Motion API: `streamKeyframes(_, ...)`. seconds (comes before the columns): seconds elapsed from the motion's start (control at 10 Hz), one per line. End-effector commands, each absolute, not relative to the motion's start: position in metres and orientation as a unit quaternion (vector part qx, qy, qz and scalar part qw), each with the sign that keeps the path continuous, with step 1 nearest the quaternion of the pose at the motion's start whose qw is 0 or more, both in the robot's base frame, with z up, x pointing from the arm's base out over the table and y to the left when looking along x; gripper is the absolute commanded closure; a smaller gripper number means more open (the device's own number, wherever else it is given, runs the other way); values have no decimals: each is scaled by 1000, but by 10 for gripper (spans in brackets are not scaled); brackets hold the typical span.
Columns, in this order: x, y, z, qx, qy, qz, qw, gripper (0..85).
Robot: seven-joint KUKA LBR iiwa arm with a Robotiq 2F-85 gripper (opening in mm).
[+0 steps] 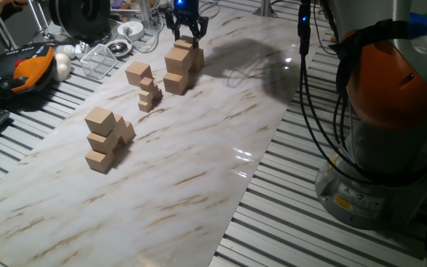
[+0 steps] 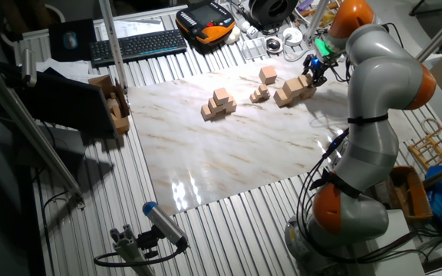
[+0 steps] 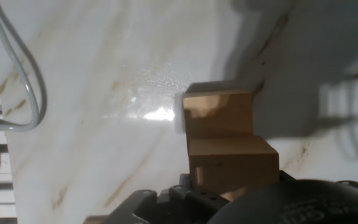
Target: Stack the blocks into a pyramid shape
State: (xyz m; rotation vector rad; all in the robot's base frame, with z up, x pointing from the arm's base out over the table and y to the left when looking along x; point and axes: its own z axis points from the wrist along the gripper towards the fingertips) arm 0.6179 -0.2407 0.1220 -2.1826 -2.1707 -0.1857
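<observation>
Three tan block piles (image 1: 108, 139) on marble sheet (image 1: 199, 170). Gripper (image 1: 187, 33) above far pile (image 1: 179, 65). Finger spread: partly open.

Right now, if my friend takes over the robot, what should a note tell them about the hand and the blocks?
Hand: just above the far pile of blocks; whether it grips the top block is unclear.
Blocks: that far pile is stepped, top block highest. A second stepped pile sits nearer. One loose block lies between, beside smaller cubes.
Done: two piles begun.
Left: check the hand's grip, then add the loose block.
</observation>
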Motion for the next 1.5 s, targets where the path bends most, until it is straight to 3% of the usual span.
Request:
streamKeyframes(0.0, 618, -240, 122, -708, -703, -61, 30, 850)
streamKeyframes(1.4, 619, -239, 119, -707, -703, -67, 29, 850)
